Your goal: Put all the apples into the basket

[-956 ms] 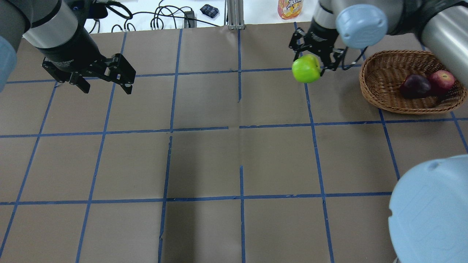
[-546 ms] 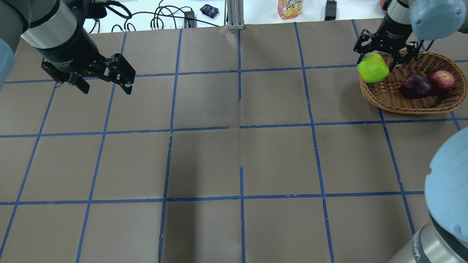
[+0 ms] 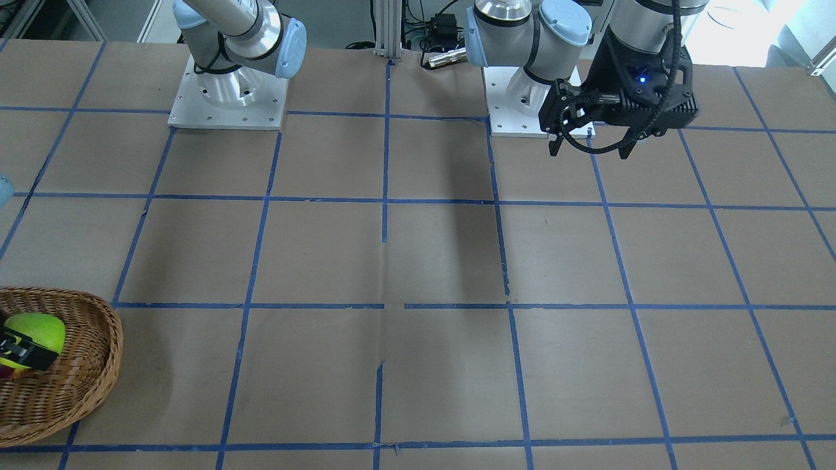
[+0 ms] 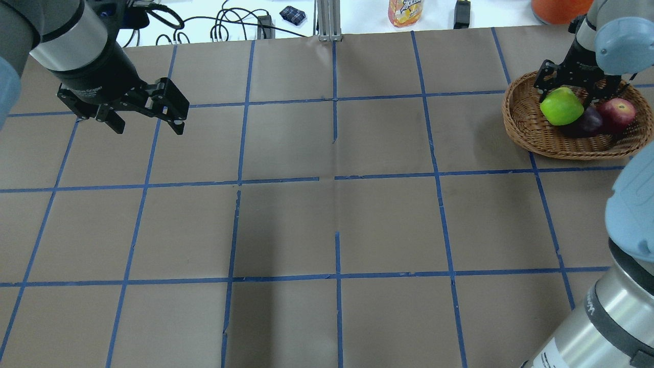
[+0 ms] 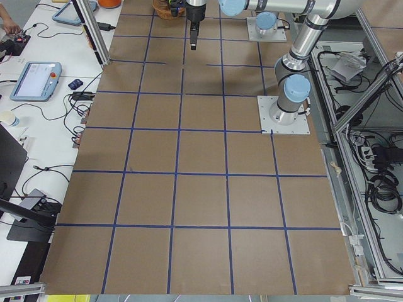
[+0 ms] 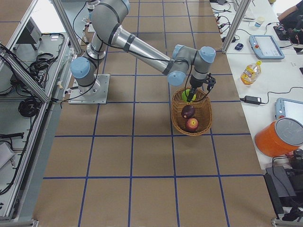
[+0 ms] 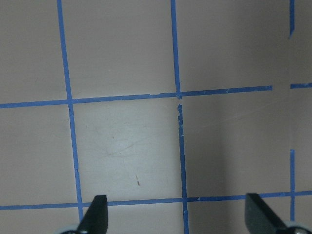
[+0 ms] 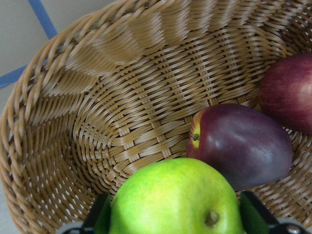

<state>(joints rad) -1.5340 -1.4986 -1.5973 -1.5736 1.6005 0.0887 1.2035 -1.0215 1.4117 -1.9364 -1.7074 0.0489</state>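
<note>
My right gripper [image 4: 568, 99] is shut on the lime-green apple [image 4: 561, 107] and holds it over the inside of the wicker basket [image 4: 526, 122] at the table's far right. The right wrist view shows the green apple [image 8: 176, 201] between the fingers, above the basket's weave [image 8: 122, 107]. The dark purple-maroon apple [image 8: 241, 144] and the red apple [image 8: 288, 92] lie in the basket beside it. The red apple [image 4: 618, 112] also shows in the overhead view. My left gripper [image 4: 143, 115] is open and empty above the far left of the table.
Cables, a juice bottle [image 4: 405, 11] and an orange bucket [image 4: 557, 7] sit on the white bench beyond the table's far edge. My right arm's elbow [image 4: 603, 312] fills the near right corner. The brown table [image 4: 332, 204] is marked with blue tape squares.
My right gripper has carried the green apple rightward from the table's middle-right, past the basket's rim, to over the basket's inside. The left arm has stayed still.
</note>
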